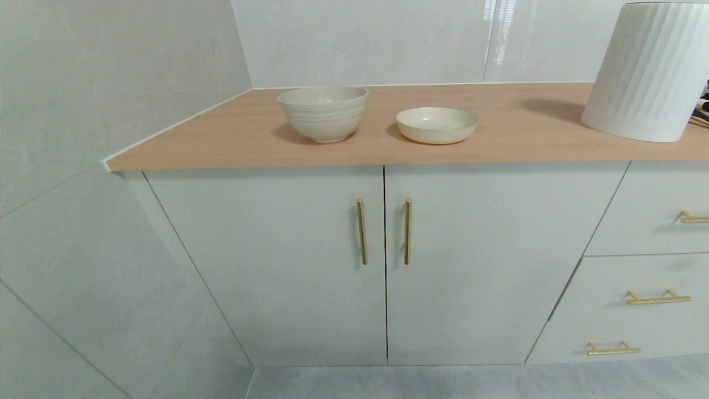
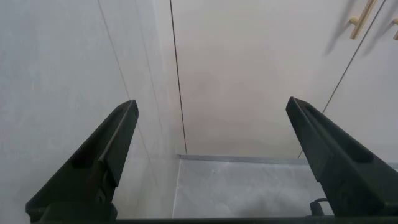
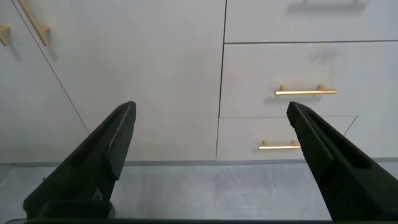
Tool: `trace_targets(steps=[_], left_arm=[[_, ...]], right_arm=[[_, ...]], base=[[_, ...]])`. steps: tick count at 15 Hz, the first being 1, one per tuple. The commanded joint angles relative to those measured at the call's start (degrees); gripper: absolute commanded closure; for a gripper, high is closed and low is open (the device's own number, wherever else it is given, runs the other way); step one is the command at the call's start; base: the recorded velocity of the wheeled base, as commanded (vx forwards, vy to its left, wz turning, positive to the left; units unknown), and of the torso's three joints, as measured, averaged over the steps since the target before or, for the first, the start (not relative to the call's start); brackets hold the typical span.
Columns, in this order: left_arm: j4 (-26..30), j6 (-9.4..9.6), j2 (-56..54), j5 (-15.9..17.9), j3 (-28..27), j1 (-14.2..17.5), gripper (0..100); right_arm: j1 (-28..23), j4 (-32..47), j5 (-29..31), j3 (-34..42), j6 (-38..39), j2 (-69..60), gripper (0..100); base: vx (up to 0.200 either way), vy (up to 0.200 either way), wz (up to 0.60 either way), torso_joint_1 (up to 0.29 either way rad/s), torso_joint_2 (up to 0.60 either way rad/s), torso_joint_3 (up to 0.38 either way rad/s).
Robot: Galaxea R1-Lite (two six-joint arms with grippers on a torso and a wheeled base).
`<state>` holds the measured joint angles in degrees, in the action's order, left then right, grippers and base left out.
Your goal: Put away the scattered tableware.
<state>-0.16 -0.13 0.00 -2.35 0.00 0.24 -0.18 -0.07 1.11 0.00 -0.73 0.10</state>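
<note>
Bowl point(image 1: 324, 113) and dish point(image 1: 437, 124) wait upper centre; left gripper point(image 2: 210, 106) and right gripper point(image 3: 210, 107) spread, empty. Likely next: opening cabinet door point(image 1: 266, 260).

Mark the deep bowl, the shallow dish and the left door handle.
deep bowl point(image 1: 324, 116): head view, ribbed outer wall.
shallow dish point(image 1: 437, 123): head view, inner floor.
left door handle point(image 1: 361, 231): head view, middle of the bar.

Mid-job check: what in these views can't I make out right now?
Cabinet inside: head view, hidden behind the shut doors.
Bowl bottom: head view, hidden by its own near wall.
White ribbed container: head view, cut off by the right edge.
Dark items behind it: cut off, unidentifiable.
</note>
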Motion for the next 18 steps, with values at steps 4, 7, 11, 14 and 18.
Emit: trace_targets(steps=[4,7,11,14,18], left_arm=[[-0.02,-0.04,0.00,-0.02,0.00,0.02,0],[-0.02,-0.04,0.00,-0.02,0.00,0.02,0],[-0.02,-0.04,0.00,-0.02,0.00,-0.07,0],[-0.02,-0.04,0.00,-0.02,0.00,0.02,0],[-0.02,-0.04,0.00,-0.02,0.00,0.02,0]], right_arm=[[0.09,-0.19,-0.14,-0.09,-2.78,-0.01,0],[2.29,-0.19,-7.17,-13.10,3.10,6.67,0],[4.58,-0.01,-21.41,-23.73,1.00,38.13,0],[18.73,-2.74,-22.64,-32.96,1.52,57.21,0],[28.66,-14.78,-20.01,-34.80,4.07,75.31,0]], base=[[0.000,0.000,0.00,0.000,0.00,0.000],[0.000,0.000,0.00,0.000,0.00,0.000],[0.000,0.000,0.00,0.000,0.00,0.000],[0.000,0.000,0.00,0.000,0.00,0.000],[0.000,0.000,0.00,0.000,0.00,0.000]])
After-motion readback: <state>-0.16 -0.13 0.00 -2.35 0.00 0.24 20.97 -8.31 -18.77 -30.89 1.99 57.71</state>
